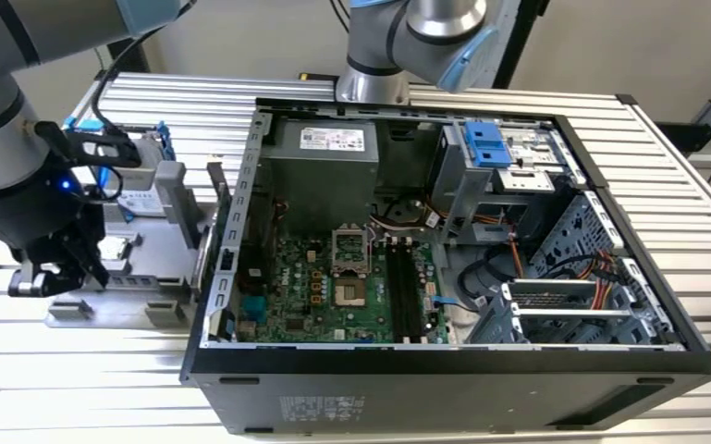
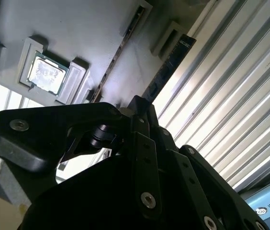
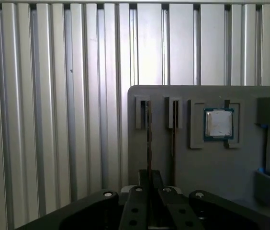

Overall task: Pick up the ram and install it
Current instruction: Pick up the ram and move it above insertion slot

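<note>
The ram (image 3: 149, 139) is a thin dark stick held on edge above the end slot of a grey fixture plate (image 3: 197, 167). The second wrist view shows its dark flat face (image 2: 171, 62). My gripper (image 3: 149, 179) sits over the stick's middle, its two black fingers pressed close on either side, shut on the ram. The stick's far end is out of its slot. A second stick (image 3: 174, 129) stands in the neighbouring slot. In the exterior view my gripper (image 1: 47, 277) hangs low at the near end of the fixture (image 1: 121, 301), on the exterior view's left of the computer case.
A square silver-topped processor (image 3: 218, 123) lies in a pocket beside the sticks. A silver hard drive with a blue frame (image 1: 145, 190) stands at the fixture's far end. The open computer case (image 1: 651, 277) lies on the ribbed metal table, with black memory slots (image 1: 407, 287) on its motherboard.
</note>
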Tool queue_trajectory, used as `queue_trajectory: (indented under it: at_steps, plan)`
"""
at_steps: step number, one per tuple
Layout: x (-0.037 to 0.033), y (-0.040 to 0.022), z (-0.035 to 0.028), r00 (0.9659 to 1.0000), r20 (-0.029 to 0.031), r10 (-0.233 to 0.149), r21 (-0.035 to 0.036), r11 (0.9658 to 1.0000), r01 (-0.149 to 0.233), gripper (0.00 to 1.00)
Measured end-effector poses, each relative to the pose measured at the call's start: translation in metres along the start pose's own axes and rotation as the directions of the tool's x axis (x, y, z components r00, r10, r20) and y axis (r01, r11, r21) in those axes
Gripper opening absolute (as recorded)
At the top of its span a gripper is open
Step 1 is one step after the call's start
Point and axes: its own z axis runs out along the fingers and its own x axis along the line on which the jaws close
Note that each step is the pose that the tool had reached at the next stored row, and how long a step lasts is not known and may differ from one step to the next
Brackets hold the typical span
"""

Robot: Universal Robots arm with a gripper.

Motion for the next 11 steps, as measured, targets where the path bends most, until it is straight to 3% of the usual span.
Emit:
queue_trajectory:
  at_steps: [11]
  plan:
    - [-0.0003,0.0001,-0.0071,1.0,0.0001,0.0,0.0001,1.0,0.0,0.0]
